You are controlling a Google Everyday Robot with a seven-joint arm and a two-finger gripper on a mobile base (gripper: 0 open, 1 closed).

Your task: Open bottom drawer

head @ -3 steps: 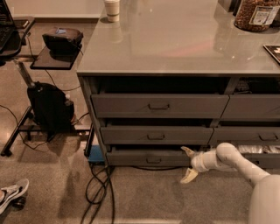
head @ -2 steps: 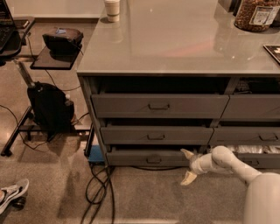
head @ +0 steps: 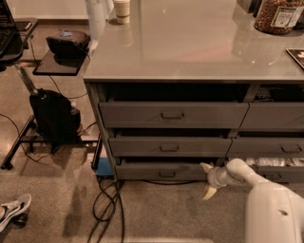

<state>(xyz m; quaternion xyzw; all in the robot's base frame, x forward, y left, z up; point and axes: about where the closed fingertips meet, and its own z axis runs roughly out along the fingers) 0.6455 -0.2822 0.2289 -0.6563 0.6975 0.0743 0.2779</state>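
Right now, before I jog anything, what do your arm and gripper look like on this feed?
The arm is smooth white, with rounded tube-like casings and a bulbous joint behind the wrist. The gripper, low by the right end of the bottom drawer, has two short, pointed cream fingers. A small dark marking shows on the lower casing.

Office: counter (head: 190,47), cup (head: 122,10), backpack (head: 54,116), cables (head: 107,204); end effector (head: 207,180) beside bottom drawer (head: 161,171).

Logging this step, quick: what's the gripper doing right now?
Gripper: open, holding nothing, low by the right end of the bottom drawer front.
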